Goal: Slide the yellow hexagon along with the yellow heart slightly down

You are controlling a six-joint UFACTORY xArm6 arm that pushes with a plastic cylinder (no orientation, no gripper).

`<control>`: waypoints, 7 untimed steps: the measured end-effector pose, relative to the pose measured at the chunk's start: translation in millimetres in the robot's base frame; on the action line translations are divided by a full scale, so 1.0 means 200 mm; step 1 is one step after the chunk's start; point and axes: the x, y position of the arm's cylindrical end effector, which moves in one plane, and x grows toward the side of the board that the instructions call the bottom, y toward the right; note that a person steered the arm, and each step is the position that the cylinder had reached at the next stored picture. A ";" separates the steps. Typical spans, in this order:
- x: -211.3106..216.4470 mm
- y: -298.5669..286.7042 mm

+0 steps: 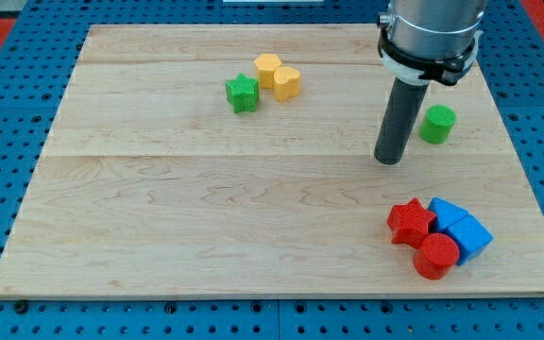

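Note:
The yellow hexagon point(266, 68) sits near the view's top centre of the wooden board, touching the yellow heart point(287, 83) just to its lower right. A green star point(242, 93) sits just left of the heart and below-left of the hexagon. My tip point(388, 160) rests on the board well to the right of these blocks and lower than them, with bare board between.
A green cylinder point(437, 124) stands just right of my rod. At the view's lower right a red star point(411, 223), a red cylinder point(435, 256) and two blue blocks point(461, 229) are clustered. The wooden board point(159, 217) lies on a blue pegboard.

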 end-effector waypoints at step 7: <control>-1.16 -0.74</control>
